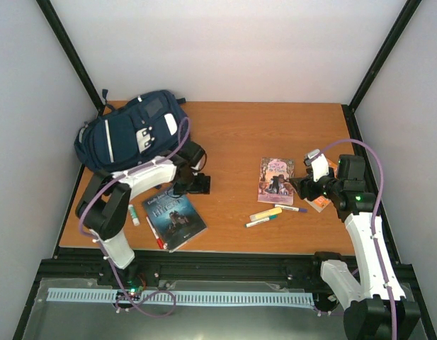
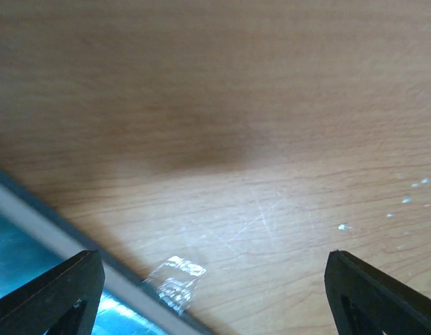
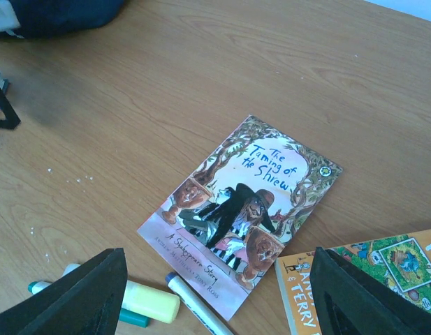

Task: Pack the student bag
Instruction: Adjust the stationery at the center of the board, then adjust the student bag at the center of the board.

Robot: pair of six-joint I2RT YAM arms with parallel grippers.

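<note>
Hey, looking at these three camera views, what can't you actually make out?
Student bag: top view too small to show whether its zippers are open; left arm covers its near edge.
Orange book: cut off by the right wrist view's bottom and right edges; mostly hidden behind the right gripper in the top view.
Dark blue book: title too small in the top view; only a blurred corner in the left wrist view.
</note>
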